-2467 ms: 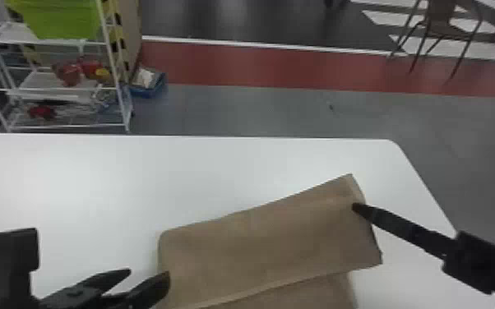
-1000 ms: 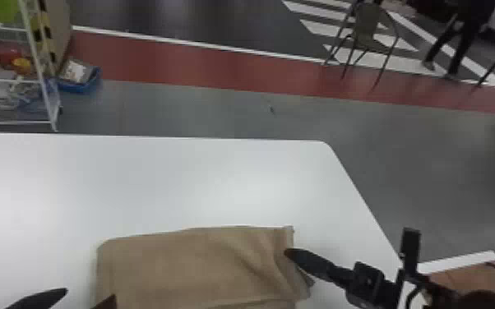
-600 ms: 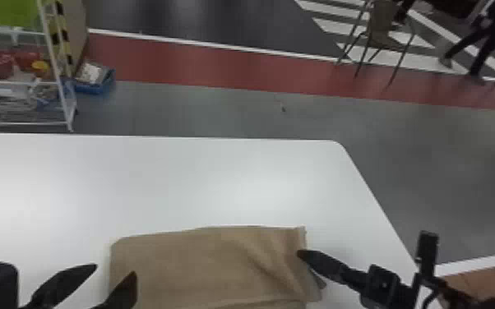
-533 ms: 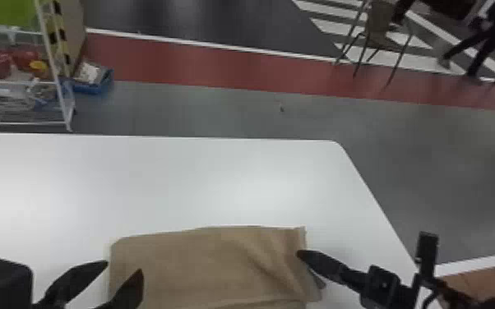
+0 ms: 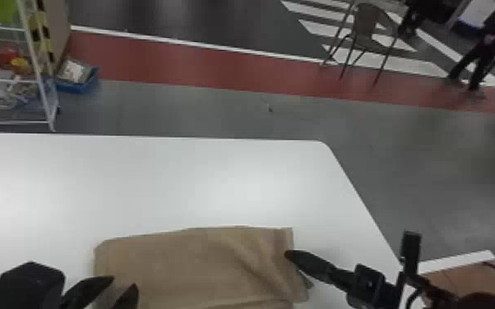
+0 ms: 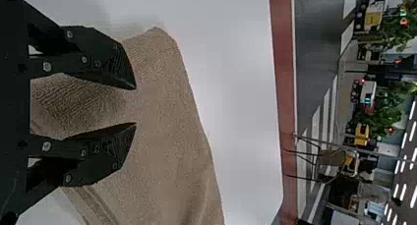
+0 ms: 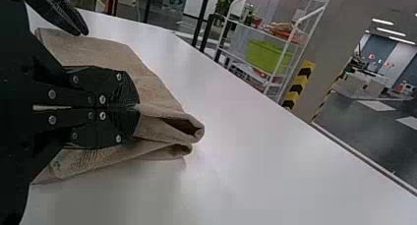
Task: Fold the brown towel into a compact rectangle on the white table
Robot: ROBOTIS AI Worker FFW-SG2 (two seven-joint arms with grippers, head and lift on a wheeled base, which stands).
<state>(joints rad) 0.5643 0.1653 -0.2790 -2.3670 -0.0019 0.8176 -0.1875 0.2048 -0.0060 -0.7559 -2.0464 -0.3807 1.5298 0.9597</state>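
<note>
Towel of brown cloth (image 5: 193, 263) lies folded on near part of white flat table (image 5: 156, 176). Black two-fingered right gripper (image 5: 287, 254) closed, pinching towel's right edge; black left gripper (image 5: 124, 282) partway open at left end, holding nothing.

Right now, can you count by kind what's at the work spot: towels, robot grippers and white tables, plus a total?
Towels: 1, the brown towel
Grippers: 2, the left gripper and the right gripper
White tables: 1, the white table under the towel
Total: 4
</note>
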